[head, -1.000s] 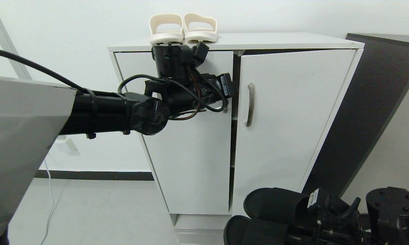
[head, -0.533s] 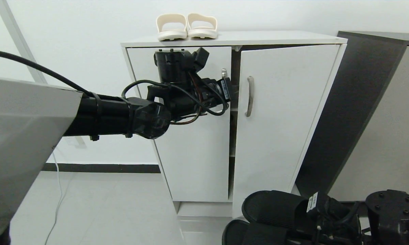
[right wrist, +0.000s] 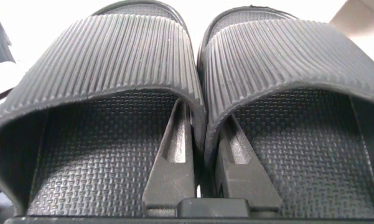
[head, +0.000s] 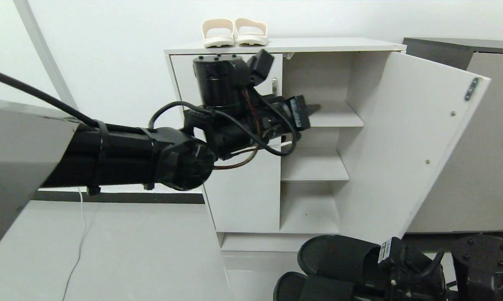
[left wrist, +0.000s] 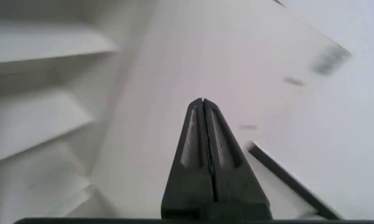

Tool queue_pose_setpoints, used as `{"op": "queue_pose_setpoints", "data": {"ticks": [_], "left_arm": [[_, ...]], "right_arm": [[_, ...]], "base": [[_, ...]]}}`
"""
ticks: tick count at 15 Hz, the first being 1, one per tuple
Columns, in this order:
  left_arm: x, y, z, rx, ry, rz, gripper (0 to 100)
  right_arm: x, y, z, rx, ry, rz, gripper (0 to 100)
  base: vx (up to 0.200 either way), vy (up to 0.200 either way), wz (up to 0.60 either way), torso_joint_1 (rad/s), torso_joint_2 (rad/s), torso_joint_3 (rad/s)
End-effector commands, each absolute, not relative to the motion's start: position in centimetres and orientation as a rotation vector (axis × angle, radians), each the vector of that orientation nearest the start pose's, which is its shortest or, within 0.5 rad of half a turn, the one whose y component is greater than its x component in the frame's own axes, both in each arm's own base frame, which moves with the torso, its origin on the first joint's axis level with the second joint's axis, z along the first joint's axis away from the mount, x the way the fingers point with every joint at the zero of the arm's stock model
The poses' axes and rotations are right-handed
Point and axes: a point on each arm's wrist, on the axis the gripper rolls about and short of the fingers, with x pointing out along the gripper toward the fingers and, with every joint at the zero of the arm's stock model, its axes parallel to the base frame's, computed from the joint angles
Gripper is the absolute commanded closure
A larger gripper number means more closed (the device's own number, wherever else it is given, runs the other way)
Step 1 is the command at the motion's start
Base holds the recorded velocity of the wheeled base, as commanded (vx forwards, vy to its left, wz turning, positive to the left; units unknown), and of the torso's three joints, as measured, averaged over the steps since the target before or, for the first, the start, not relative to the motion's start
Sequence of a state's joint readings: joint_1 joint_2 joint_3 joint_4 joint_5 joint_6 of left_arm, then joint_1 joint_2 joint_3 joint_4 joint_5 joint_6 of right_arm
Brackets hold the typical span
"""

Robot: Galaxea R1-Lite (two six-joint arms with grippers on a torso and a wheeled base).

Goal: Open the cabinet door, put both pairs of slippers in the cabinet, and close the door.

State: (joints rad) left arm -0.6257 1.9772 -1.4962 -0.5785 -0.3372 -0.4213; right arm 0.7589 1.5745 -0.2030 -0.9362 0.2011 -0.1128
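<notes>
The white cabinet point(head: 276, 45) has its right door point(head: 406, 142) swung wide open, baring three empty shelves point(head: 312, 167); its left door point(head: 243, 196) is closed. A cream pair of slippers point(head: 234, 32) rests on the cabinet top. My left gripper point(head: 315, 109) is shut on nothing and hangs before the open compartment at upper-shelf height; the left wrist view has it point(left wrist: 203, 102) pointing at the door's inner face point(left wrist: 249, 68). Low at the right, my right gripper point(head: 379, 261) is shut on the black pair of slippers point(head: 339, 257), one finger in each slipper point(right wrist: 112, 81), pinching their inner walls point(right wrist: 202, 115).
A grey cabinet point(head: 477, 146) stands right of the open door, whose free edge comes close to it. Pale floor point(head: 142, 251) stretches left of the white cabinet, with a thin cable point(head: 80, 238) by the wall.
The right door went from barely ajar to wide open. My left gripper moved right from the gap between the doors. The head view drew back. The right gripper still holds the black slippers.
</notes>
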Motion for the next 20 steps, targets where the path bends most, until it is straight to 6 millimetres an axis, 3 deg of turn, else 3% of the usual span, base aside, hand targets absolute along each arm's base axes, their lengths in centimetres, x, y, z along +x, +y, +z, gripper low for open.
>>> {"op": "queue_pose_setpoints", "data": {"ticks": [1, 3, 5, 6, 7, 8, 11, 13, 16, 20], "left_arm": [[32.8, -19.3, 29.0, -0.428, 0.063, -0.862, 100], [29.5, -14.8, 30.2, -0.427, 0.044, -0.793, 100], [23.4, -10.9, 29.8, -0.422, 0.057, -0.755, 100], [21.1, -9.7, 28.9, -0.42, 0.069, -0.743, 100], [20.1, -9.1, 28.6, -0.42, 0.071, -0.734, 100], [16.9, -7.3, 27.5, -0.42, 0.067, -0.696, 100], [11.2, -4.9, 25.9, -0.424, 0.081, -0.629, 100], [8.2, -3.6, 25.0, -0.408, 0.091, -0.557, 100], [4.8, -1.8, 22.1, -0.317, 0.107, -0.344, 100], [2.3, -0.2, 18.1, -0.289, 0.06, -0.092, 100]], "right_arm": [[14.4, 14.1, 10.1, -0.226, 0.38, 0.965, 100], [14.9, 14.0, 10.1, -0.218, 0.38, 0.945, 100], [15.7, 14.3, 10.4, -0.206, 0.373, 0.924, 100], [16.2, 14.4, 10.5, -0.195, 0.371, 0.91, 100], [16.4, 14.4, 10.5, -0.187, 0.375, 0.902, 100], [17.2, 14.6, 10.6, -0.157, 0.38, 0.88, 100], [18.5, 14.9, 10.5, -0.121, 0.373, 0.845, 100], [19.0, 15.2, 10.2, -0.117, 0.359, 0.843, 100], [19.6, 15.6, 10.0, -0.116, 0.34, 0.817, 100], [20.4, 16.0, 10.1, -0.074, 0.344, 0.776, 100]], "base": [[0.0, 0.0, 0.0, 0.0, 0.0, 0.0], [0.0, 0.0, 0.0, 0.0, 0.0, 0.0], [0.0, 0.0, 0.0, 0.0, 0.0, 0.0], [0.0, 0.0, 0.0, 0.0, 0.0, 0.0], [0.0, 0.0, 0.0, 0.0, 0.0, 0.0], [0.0, 0.0, 0.0, 0.0, 0.0, 0.0], [0.0, 0.0, 0.0, 0.0, 0.0, 0.0], [0.0, 0.0, 0.0, 0.0, 0.0, 0.0], [0.0, 0.0, 0.0, 0.0, 0.0, 0.0], [0.0, 0.0, 0.0, 0.0, 0.0, 0.0]]}}
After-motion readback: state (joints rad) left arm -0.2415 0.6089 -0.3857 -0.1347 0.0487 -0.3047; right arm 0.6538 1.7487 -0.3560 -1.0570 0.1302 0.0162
